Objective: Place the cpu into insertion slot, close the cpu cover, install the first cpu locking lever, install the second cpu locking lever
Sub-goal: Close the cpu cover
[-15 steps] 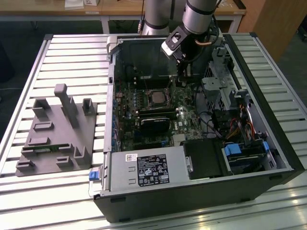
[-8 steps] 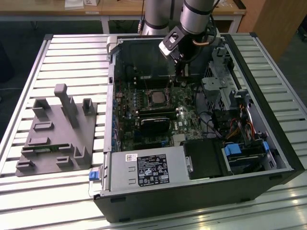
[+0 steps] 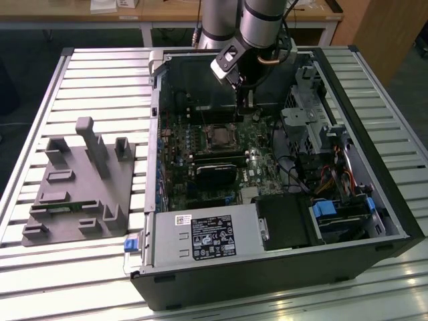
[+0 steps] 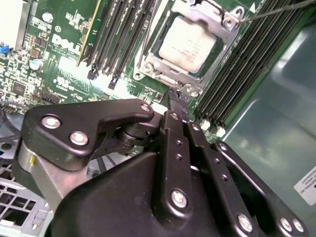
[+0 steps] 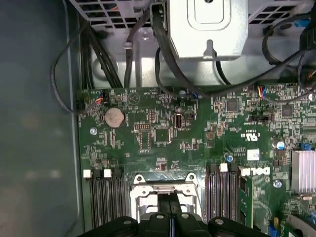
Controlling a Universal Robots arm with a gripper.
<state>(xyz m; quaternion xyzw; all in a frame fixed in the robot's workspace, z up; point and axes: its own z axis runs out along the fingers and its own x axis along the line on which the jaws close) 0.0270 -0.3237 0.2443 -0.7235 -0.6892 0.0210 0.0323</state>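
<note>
The cpu (image 4: 187,45), a pale silvery square, lies in the insertion slot (image 3: 218,138) on the green motherboard. The silvery cpu cover (image 4: 170,78) lies flat around it, its window showing the chip face; the cover (image 5: 166,190) also appears in the first wrist view. A thin metal lever rod (image 4: 276,10) runs out from one corner of the socket. My gripper (image 4: 177,101) hovers just beside the socket edge with its black fingers pressed together, nothing between them. In the exterior view the gripper (image 3: 246,107) hangs inside the case just behind the socket.
Memory slots (image 4: 118,34) flank the socket. A long black card (image 3: 217,167) lies in front of it, then a white-labelled grey box (image 3: 207,237). A drive cage (image 3: 301,127) and cables (image 5: 113,54) crowd the case. A grey fixture block (image 3: 77,187) stands on the table.
</note>
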